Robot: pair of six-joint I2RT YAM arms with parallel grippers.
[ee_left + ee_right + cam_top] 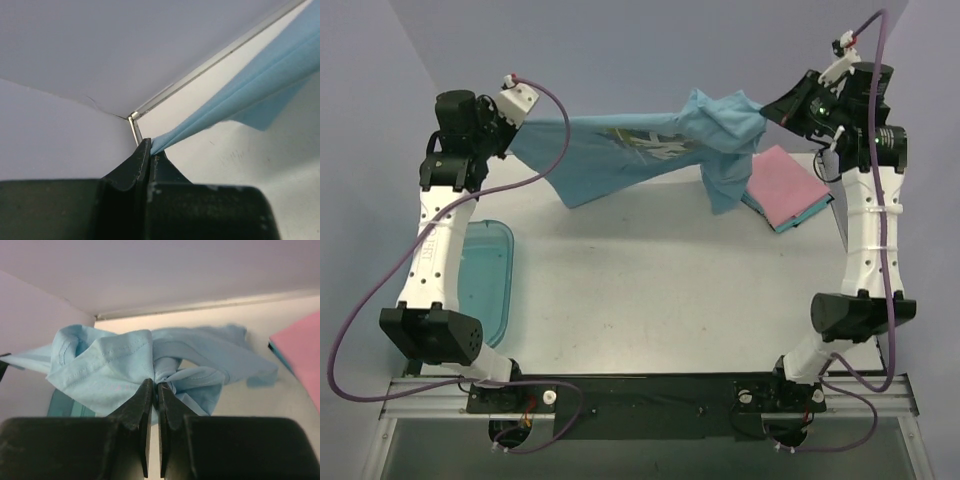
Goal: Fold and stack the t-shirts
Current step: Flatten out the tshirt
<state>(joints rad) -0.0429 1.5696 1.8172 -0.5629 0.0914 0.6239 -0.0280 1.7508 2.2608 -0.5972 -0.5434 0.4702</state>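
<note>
A soft light blue cotton t-shirt (640,150) with white and yellow-green lettering on it hangs stretched in the air above the far part of the white table (650,300). Its long axis runs left to right across the table, tilting a little upward toward the right. The printed side faces up toward the overhead camera, and the lower hem sags in a point toward the table left of the middle. At the right end the cloth is bunched, with a loose flap dangling beside the stack of a folded pink tee (782,178) lying on a folded teal tee (802,218) at the far right. The left gripper (151,150) has its black jaws pressed together on a thin, taut edge of the shirt; its arm reaches from the near left base up to the far left corner, wrist turned inward. The right gripper (156,386) likewise pinches a gathered wad of hem and folds between closed jaws, its arm extended to the far right corner with the wrist turned toward the left. A translucent teal plastic bin (488,285) sits at the table's left edge beside the left arm.
</note>
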